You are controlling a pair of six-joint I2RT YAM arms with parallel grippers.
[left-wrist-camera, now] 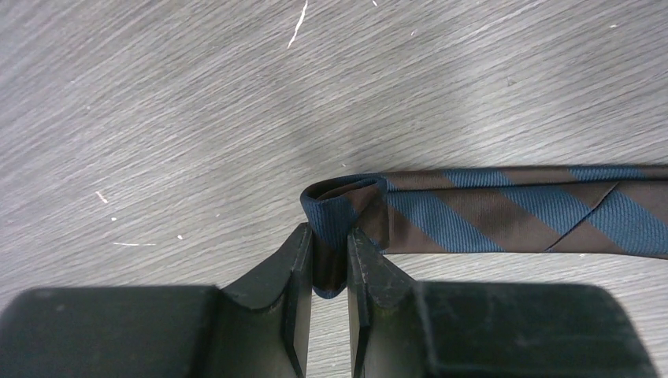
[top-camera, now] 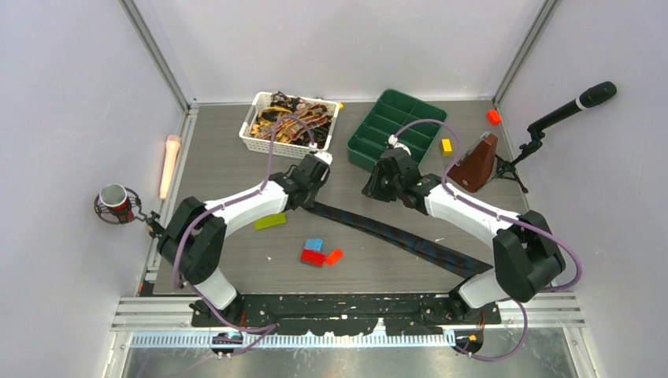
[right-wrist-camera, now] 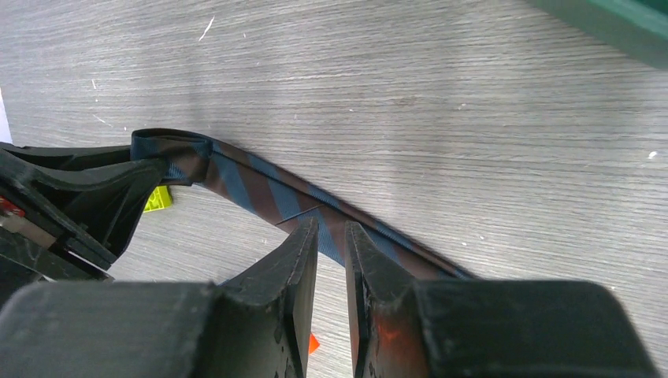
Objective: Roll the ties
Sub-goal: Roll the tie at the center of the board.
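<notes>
Tie (top-camera: 394,232) rolling: clamping its folded end in the left jaws, running its length rightward from them past the near-shut right jaws, grip there impossible to tell.

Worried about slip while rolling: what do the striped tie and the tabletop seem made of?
Striped tie: woven fabric, perhaps silk or polyester, slight sheen; fine ribbed weave shows, and it folds softly in the left hand. Tabletop: likely grey wood-grain laminate, matte; streaked grain, few white scuffs.
</notes>
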